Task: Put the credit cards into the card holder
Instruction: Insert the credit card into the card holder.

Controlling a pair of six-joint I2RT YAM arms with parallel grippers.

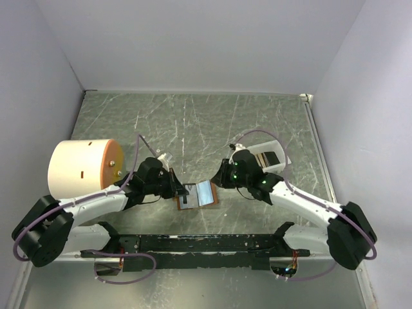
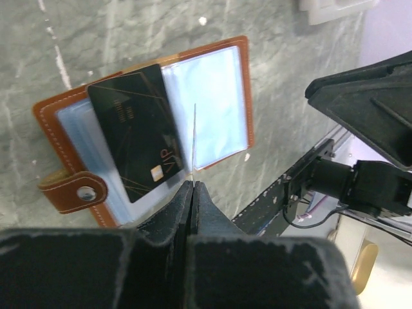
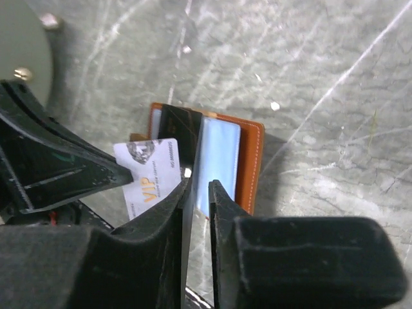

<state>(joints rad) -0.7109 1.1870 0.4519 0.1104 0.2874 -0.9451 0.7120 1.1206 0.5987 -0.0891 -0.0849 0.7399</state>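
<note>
The card holder (image 2: 247,96) lies open on the table, brown leather with light-blue lining; it also shows in the top view (image 1: 179,205) and the right wrist view (image 3: 250,161). A black VIP credit card (image 2: 138,129) lies on its left half. My left gripper (image 2: 193,185) is shut on a second card (image 3: 151,174), pale-faced with "VIP" on it, held upright on edge over the wallet's middle. My right gripper (image 3: 199,183) hovers at the wallet's right side, jaws a narrow gap apart and empty. In the top view both grippers, left (image 1: 179,188) and right (image 1: 221,180), flank the wallet.
A white tray (image 1: 284,160) with more cards stands behind my right arm. A large cream cylinder (image 1: 80,168) with an orange face sits at the left. A black rail (image 1: 206,243) runs along the near edge. White walls enclose the table.
</note>
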